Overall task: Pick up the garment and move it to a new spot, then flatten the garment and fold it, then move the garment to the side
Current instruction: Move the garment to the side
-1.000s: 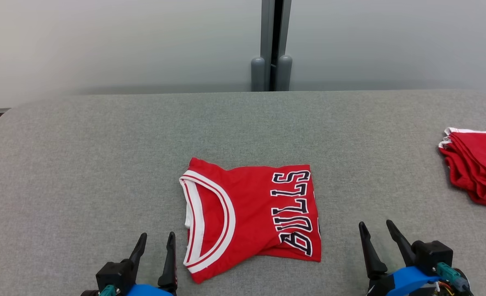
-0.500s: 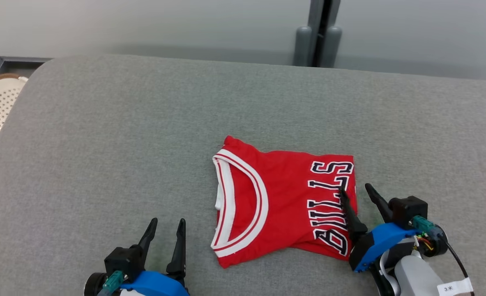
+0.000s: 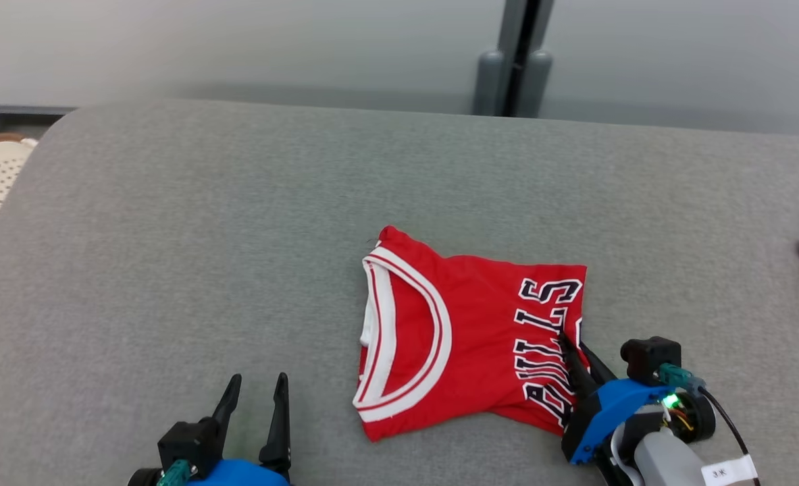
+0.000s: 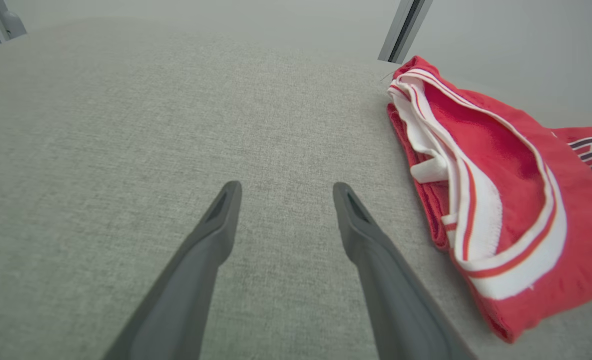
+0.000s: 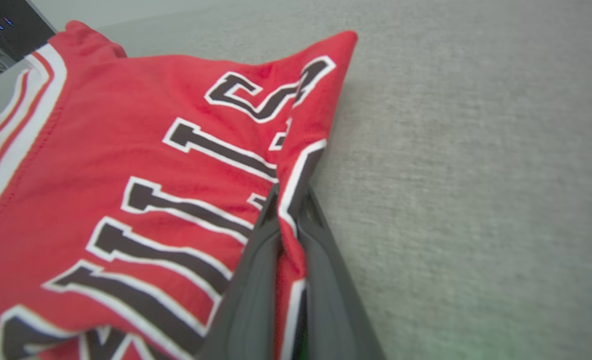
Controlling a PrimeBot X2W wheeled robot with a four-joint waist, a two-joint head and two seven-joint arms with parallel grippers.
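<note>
Shirt (image 3: 467,331) lies neck to the left; right jaws pinch its right edge, left jaws stand open beside it.

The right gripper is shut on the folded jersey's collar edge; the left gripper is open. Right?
No: the right gripper has its jaws shut on the lettered edge of the jersey, opposite the collar, as the right wrist view shows. The left gripper is open.

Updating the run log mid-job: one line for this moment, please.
right pincer: shut on jersey, lettered edge | left pincer: open, clear of jersey | jersey: folded, on grey surface
</note>
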